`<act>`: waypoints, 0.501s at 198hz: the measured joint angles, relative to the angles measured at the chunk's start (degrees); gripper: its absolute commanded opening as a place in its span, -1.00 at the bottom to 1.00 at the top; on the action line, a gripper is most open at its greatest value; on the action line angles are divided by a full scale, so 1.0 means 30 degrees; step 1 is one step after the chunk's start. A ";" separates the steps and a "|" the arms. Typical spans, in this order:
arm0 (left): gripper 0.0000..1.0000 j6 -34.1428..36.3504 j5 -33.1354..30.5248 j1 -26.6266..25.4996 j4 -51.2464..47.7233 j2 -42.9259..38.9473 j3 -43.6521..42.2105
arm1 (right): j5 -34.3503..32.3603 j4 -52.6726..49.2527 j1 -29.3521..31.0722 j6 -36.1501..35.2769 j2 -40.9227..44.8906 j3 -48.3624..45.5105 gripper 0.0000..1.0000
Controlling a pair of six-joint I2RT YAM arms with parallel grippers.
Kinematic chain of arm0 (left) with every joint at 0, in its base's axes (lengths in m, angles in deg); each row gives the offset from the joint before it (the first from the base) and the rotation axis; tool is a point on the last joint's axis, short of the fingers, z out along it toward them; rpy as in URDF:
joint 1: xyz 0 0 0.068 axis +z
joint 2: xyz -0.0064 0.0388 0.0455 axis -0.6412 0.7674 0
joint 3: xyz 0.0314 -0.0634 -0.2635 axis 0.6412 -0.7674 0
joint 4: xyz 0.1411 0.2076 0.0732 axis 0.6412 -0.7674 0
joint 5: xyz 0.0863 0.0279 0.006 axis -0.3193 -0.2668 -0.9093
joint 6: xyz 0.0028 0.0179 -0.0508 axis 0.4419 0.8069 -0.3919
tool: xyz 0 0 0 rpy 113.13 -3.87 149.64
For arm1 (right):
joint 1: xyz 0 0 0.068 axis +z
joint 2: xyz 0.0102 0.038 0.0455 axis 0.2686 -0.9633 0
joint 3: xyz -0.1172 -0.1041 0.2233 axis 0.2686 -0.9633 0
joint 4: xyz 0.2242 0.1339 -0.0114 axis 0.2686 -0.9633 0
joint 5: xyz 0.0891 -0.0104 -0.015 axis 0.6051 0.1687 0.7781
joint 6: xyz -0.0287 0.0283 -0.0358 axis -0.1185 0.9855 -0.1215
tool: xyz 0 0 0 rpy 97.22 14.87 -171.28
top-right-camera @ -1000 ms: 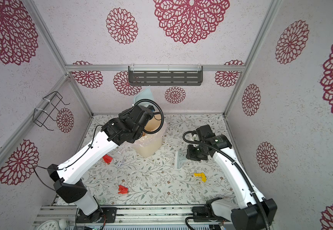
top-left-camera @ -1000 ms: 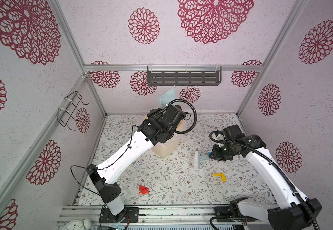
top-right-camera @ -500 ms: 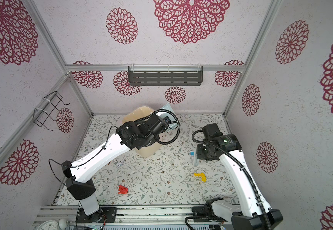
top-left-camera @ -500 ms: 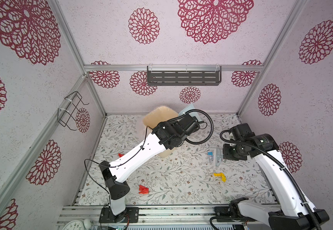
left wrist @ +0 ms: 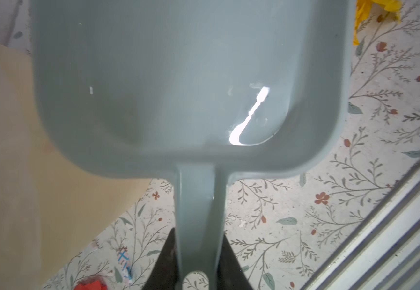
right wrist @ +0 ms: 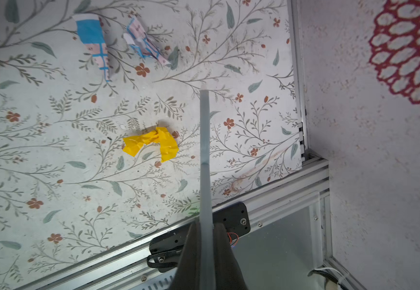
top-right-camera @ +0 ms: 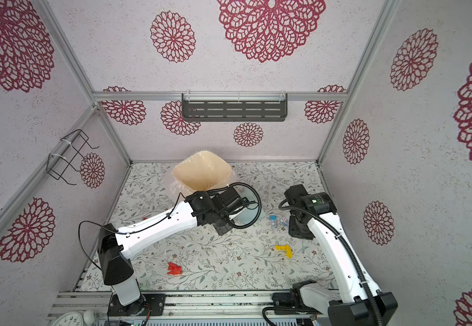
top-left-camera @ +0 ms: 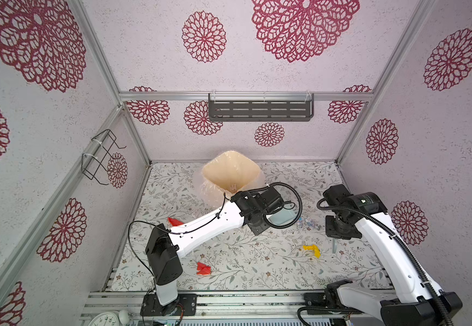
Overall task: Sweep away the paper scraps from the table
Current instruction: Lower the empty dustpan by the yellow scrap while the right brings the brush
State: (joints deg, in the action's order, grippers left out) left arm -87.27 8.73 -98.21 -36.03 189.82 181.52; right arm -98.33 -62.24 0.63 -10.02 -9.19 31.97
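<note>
Table (top-left-camera: pixel 243 254): two red scraps (top-left-camera: pixel 203 268) (top-left-camera: pixel 175 222), one yellow (top-left-camera: pixel 311 250)

Gripping pale grey-blue dustpan (left wrist: pixel 166 75) by its handle (left wrist: pixel 196 200) in left claw (left wrist: pixel 196 261), dark fingers (left wrist: pixel 163 266) pressed on both sides. Scoop straight ahead of claw, covering floral table (left wrist: pixel 329 200). Close beside claw: red paper scrap (left wrist: pixel 89 285), blue-printed white scrap (left wrist: pixel 123 261), beige bin (left wrist: pixel 15 175). Far ahead, past pan's corner: yellow scrap (left wrist: pixel 374 10). On claw's opposite side: metal rail (left wrist: pixel 392 238).
</note>
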 measured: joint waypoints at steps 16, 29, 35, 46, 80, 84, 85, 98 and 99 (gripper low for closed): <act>-1.00 -0.0226 0.0933 -0.0117 0.0328 -0.0058 -0.0612 | -0.0335 -0.0051 -0.0036 0.0007 -0.0211 -0.0546 -1.00; -1.00 -0.0386 0.1494 -0.0197 0.0561 -0.0109 -0.1188 | -0.0401 -0.0102 -0.0044 0.0007 -0.0510 -0.0794 -1.00; -1.00 -0.0466 0.1741 -0.0219 0.0634 -0.0109 -0.1515 | -0.0401 -0.0102 -0.0051 0.0007 -0.0670 -0.0874 -1.00; -1.00 -0.0517 0.2127 -0.0226 0.0750 -0.0109 -0.2069 | -0.0364 -0.0095 -0.0051 0.0007 -0.0954 -0.1005 -1.00; -1.00 -0.0721 0.3096 -0.0226 0.0882 -0.0109 -0.3359 | 0.0437 0.0335 -0.0051 0.0029 -0.1435 -0.2120 -1.00; -1.00 -0.0772 0.3191 -0.0226 0.0889 -0.0109 -0.3446 | 0.0539 0.0401 -0.0051 0.0029 -0.1443 -0.2266 -1.00; -1.00 -0.0765 0.3228 -0.0226 0.0896 -0.0109 -0.3483 | 0.0576 0.0423 -0.0051 0.0036 -0.1443 -0.2317 -1.00; -1.00 -0.0860 0.3534 -0.0226 0.0998 -0.0109 -0.3781 | 0.0831 0.0605 -0.0051 0.0029 -0.1450 -0.2667 -1.00; -1.00 -0.0867 0.3555 -0.0226 0.1005 -0.0109 -0.3803 | 0.0867 0.0634 -0.0051 0.0029 -0.1450 -0.2696 -1.00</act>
State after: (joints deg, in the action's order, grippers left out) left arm -89.87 19.40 -98.88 -33.02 189.49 170.11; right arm -95.73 -60.34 0.48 -9.94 -13.54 23.89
